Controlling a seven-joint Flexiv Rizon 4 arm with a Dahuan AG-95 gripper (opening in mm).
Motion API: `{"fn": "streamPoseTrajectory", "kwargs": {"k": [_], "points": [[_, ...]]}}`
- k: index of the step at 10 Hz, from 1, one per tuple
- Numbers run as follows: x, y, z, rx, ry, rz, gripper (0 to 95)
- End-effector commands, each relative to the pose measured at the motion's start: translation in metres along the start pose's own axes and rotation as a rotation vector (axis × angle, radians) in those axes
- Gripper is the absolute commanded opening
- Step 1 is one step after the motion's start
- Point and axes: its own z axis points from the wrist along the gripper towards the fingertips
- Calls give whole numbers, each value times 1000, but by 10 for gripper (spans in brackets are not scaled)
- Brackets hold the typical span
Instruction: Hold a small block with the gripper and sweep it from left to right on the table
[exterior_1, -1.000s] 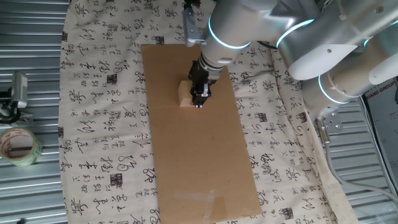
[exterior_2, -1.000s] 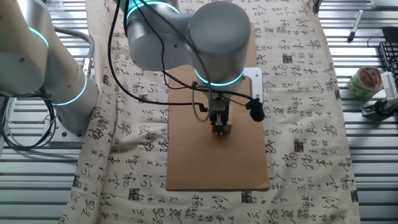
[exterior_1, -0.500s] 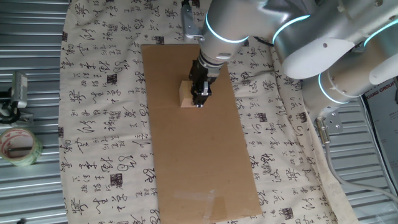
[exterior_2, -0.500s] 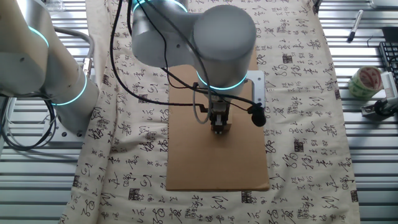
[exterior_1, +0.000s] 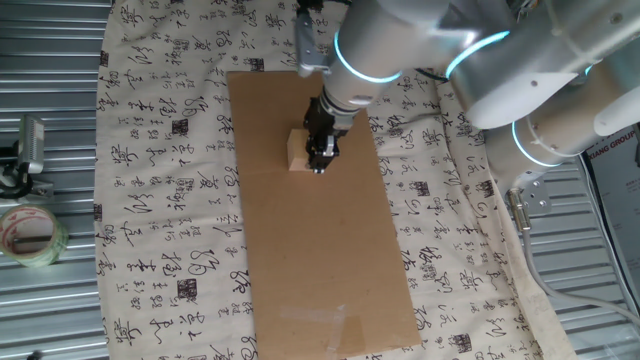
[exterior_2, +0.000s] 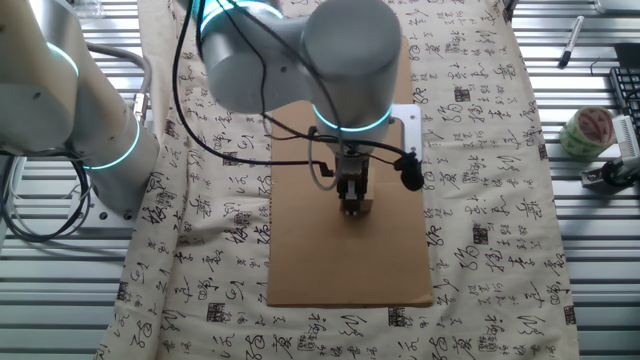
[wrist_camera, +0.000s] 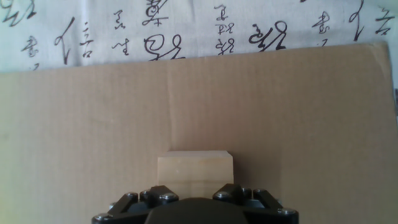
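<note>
The small block (exterior_1: 297, 151), a pale tan wooden cube, rests on the brown cardboard sheet (exterior_1: 320, 250) of the table, in its far half. My gripper (exterior_1: 321, 158) points straight down and its black fingers are closed on the block's sides, at cardboard level. In the other fixed view the block (exterior_2: 360, 207) shows just under the gripper (exterior_2: 351, 205). In the hand view the block (wrist_camera: 194, 167) sits between the two fingers (wrist_camera: 159, 196), just ahead of the gripper (wrist_camera: 194, 194), with cardboard (wrist_camera: 93, 124) all round.
Cream calligraphy cloth (exterior_1: 170, 150) lies under the cardboard. A tape roll (exterior_1: 28, 235) and a metal clamp (exterior_1: 30, 145) lie on the ribbed metal at the left. A clear tape patch (exterior_1: 325, 318) sits near the cardboard's front end. The silver arm (exterior_1: 520, 70) fills the upper right.
The upper arm and wrist swayed slightly one way and back. The gripper and the block stay at almost the same spot on the cardboard.
</note>
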Motion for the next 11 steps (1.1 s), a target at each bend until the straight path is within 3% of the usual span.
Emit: {"fn": "streamPoseTrajectory", "kwargs": {"k": [1,4,5,6,11], "points": [[-2,-1,3,24,-22,0,0],[-1,1,5,28,-23,4,0],[-1,1,3,-16,-25,22,0],[-1,1,2,23,-24,7,0],[-2,6,5,22,-31,19,0]]}}
